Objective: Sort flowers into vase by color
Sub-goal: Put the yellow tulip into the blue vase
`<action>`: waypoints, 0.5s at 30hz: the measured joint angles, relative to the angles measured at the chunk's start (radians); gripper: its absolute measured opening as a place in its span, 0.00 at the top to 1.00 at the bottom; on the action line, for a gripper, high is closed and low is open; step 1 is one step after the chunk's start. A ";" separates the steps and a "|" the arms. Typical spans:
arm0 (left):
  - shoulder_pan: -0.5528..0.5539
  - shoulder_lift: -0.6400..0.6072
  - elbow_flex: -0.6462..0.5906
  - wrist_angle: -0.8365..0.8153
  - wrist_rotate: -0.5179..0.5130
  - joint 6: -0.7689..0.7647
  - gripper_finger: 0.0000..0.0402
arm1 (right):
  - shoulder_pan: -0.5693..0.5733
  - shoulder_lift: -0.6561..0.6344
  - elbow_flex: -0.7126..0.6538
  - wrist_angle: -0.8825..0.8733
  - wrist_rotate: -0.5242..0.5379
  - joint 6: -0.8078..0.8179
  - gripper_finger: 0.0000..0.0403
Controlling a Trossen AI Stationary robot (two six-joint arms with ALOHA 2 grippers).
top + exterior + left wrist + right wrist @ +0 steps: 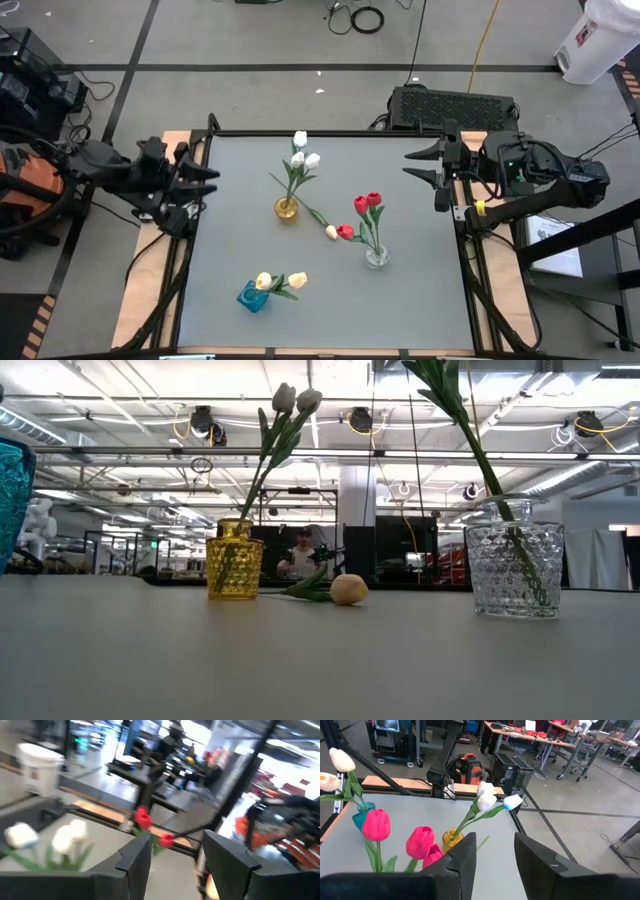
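Bench (400, 300): grey, holds 3 vases.
Yellow vase (287, 209): 3 white tulips (303, 154), near the far middle.
Clear vase (376, 256): 3 red tulips (367, 203), right of centre.
Blue vase (253, 296): 2 pale yellow tulips (281, 281), near the front edge.
Loose flower (332, 231): lying flat between the yellow and clear vases.
Left gripper (205, 181): at the left edge, fingers released, empty.
Right gripper (420, 164): at the right edge, fingers parted, empty.

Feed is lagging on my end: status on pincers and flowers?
Left pincer and right pincer open, empty, parked at table edges. One pale tulip lies loose between yellow vase and clear vase. Nothing blocking it.
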 joint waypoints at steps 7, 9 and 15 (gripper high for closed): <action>0.000 0.000 0.000 0.001 -0.113 0.082 0.54 | 0.001 0.008 0.000 0.015 -0.006 0.164 0.69; 0.000 0.000 -0.001 0.001 -0.115 0.082 0.54 | 0.001 0.015 0.000 0.045 -0.003 0.245 0.69; 0.000 0.000 -0.001 0.001 -0.116 0.044 0.54 | 0.000 0.043 0.000 0.230 0.088 0.481 0.69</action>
